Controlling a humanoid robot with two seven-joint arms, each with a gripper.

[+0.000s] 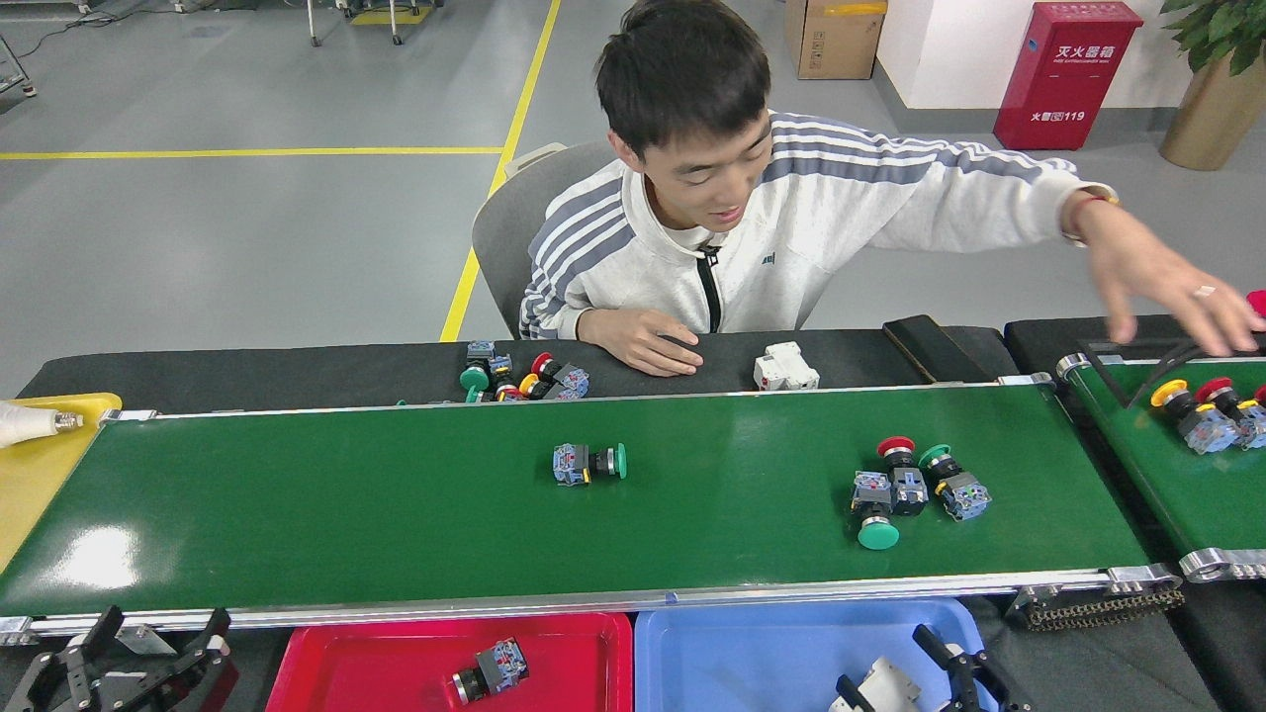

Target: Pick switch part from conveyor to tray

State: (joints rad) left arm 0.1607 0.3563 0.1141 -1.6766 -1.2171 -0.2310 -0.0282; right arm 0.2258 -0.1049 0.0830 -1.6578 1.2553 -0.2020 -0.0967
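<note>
The conveyor (346,514) is the wide green belt across the head view. On it lie a green-capped switch part (589,463) near the middle and a cluster of three switch parts (910,489) to the right. My right gripper (905,677) is at the bottom edge over the blue tray (771,653), open around a white block-shaped switch part (875,687); most of the gripper is cut off by the frame. In the red tray (376,663) lies one switch part (490,672). My left gripper (148,638) is moving at the bottom left, open with nothing in it.
A person sits behind the belt, one hand (643,341) on the black table, the other hand (1177,287) over the second belt (1167,465), which carries more switch parts (1207,415). Loose parts (519,376) and a white block (784,366) lie on the table. A yellow tray (30,475) holds a bulb.
</note>
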